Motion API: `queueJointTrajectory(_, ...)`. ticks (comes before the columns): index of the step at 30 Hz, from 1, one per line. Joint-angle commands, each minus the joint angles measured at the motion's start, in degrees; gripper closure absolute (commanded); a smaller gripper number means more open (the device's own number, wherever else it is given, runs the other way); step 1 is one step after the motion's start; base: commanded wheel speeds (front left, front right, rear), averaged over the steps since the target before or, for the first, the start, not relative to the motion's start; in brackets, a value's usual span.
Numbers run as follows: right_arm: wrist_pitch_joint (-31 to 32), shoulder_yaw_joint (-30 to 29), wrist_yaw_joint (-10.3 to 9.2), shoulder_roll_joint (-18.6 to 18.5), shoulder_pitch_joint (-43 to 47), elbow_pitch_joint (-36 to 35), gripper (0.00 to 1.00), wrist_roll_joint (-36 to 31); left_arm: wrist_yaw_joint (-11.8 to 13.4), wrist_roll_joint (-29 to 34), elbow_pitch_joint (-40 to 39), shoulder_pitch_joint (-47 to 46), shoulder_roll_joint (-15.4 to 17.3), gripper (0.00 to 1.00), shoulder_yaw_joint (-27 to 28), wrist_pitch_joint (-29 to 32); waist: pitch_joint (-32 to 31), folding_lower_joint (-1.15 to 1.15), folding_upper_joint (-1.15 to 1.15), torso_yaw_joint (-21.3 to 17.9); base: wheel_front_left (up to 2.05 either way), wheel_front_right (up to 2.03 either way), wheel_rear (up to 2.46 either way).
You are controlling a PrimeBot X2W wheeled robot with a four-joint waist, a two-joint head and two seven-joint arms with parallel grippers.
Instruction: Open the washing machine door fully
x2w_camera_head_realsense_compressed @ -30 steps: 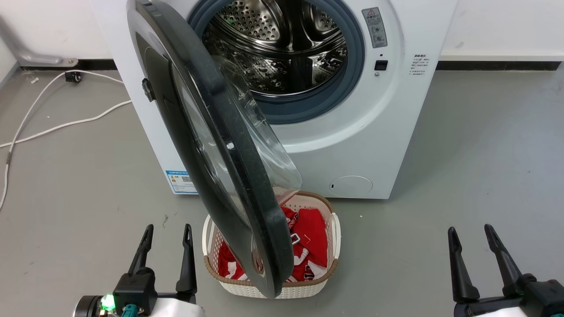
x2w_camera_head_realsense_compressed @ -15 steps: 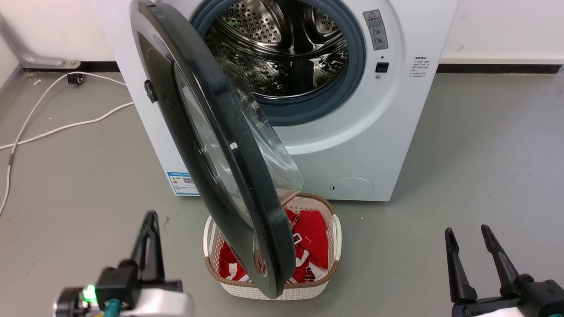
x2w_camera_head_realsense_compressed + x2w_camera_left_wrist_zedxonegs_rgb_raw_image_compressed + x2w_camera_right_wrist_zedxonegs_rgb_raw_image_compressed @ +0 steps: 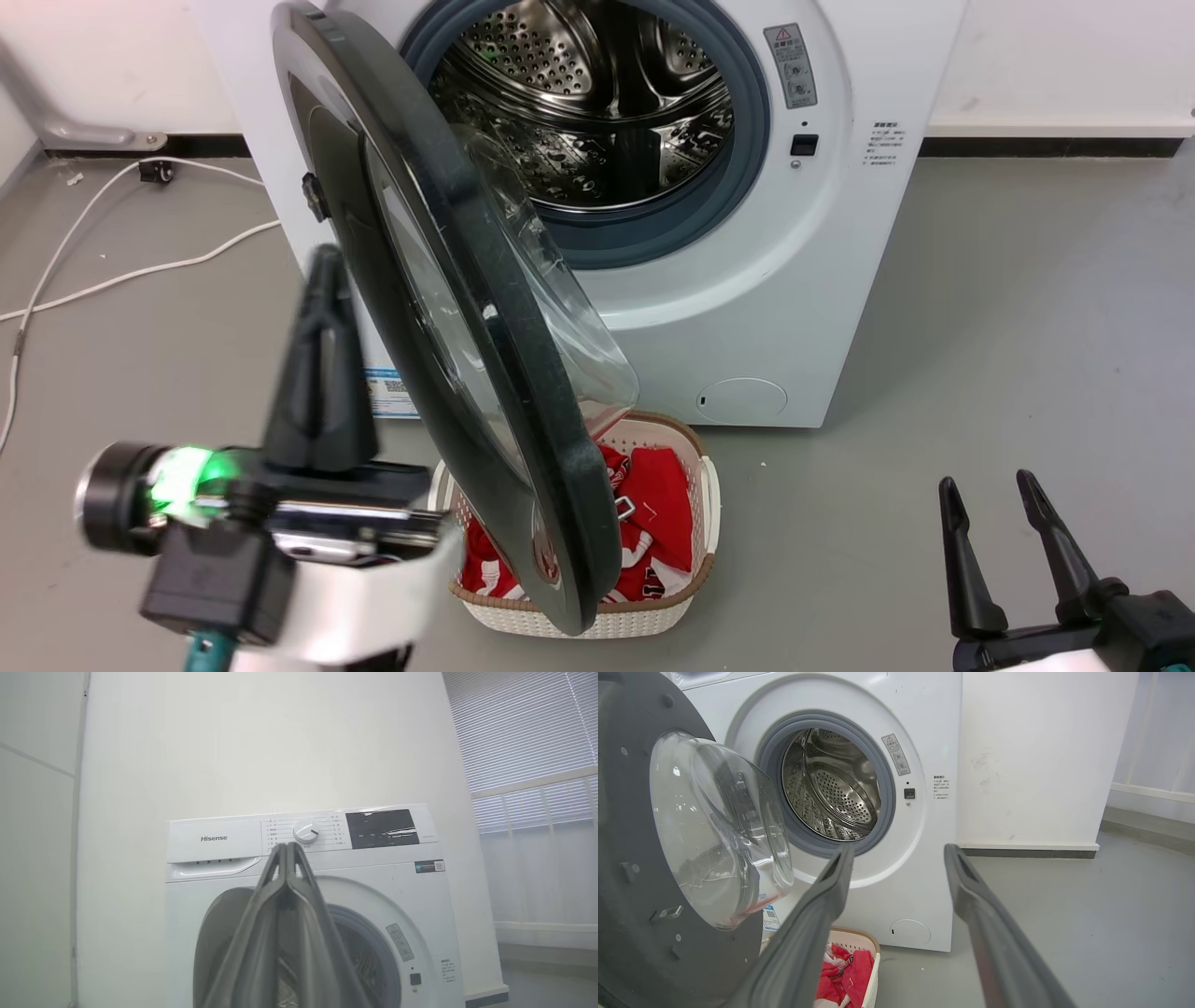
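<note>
Grey floor [image 3: 980, 327] meets a white wall [image 3: 1074, 56]. The washer [image 3: 794, 280] backs onto the wall, with a white cable [image 3: 140, 271] on the floor to its left. Since a second ago the left end effector [image 3: 325, 266] has risen from the lower corner to just beside the door [image 3: 527, 373], its fingers now pressed together where they were apart. The right end effector [image 3: 986, 483] stays low and spread. The door has not moved. It is half open and hinged on the left, its edge slanting from top left down over the basket [image 3: 653, 621], free edge toward the robot, glass bulge facing right.
</note>
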Motion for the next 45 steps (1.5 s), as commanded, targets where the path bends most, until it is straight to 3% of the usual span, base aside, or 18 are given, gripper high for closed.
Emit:
queueJointTrajectory(1, -0.1, 0.3, -0.03, 0.2, -0.1, -0.2, 0.00, -0.1, -0.6, -0.1, -1.2, -0.8, -0.1, 1.00, -2.3, -0.1, 0.0, 0.00, 0.00, -0.2, 0.00, 0.00, 0.00)
queueJointTrajectory(10, -0.1, 0.9, -0.03, 0.2, -0.4, -0.3, 0.00, -0.3, -2.4, -1.3, -2.8, -3.3, -0.1, 1.00, -17.3, -0.1, 0.1, 0.00, 0.00, -0.9, 0.00, 0.00, 0.00)
queueJointTrajectory(19, -0.1, 1.4, -0.03, 0.2, -0.9, 0.0, 0.00, -0.4, -0.9, -2.5, 0.2, -3.7, -0.1, 1.00, -24.0, -0.1, 0.6, 0.00, 0.00, -1.8, 0.00, 0.00, 0.00)
queueJointTrajectory(27, -0.1, 1.5, -0.03, 0.2, -1.1, 0.2, 0.00, -0.6, -2.6, -2.9, 2.7, -1.9, -0.1, 1.00, -30.1, -0.1, 1.1, 0.00, 0.00, -1.9, 0.00, 0.00, 0.00)
queueJointTrajectory(36, -0.1, 1.6, -0.03, 0.2, -1.6, 0.3, 0.00, -0.8, -3.5, -3.4, 5.5, -0.4, -0.1, 1.00, -33.8, -0.1, 1.7, 0.00, 0.00, -1.7, 0.00, 0.00, 0.00)
queueJointTrajectory(45, -0.1, 1.6, -0.03, 0.2, -2.1, 0.5, 0.00, -0.9, -4.1, -2.6, 10.7, 2.2, 0.2, 1.00, -33.3, -0.1, 3.0, 0.00, 0.00, -1.6, 0.00, 0.00, 0.00)
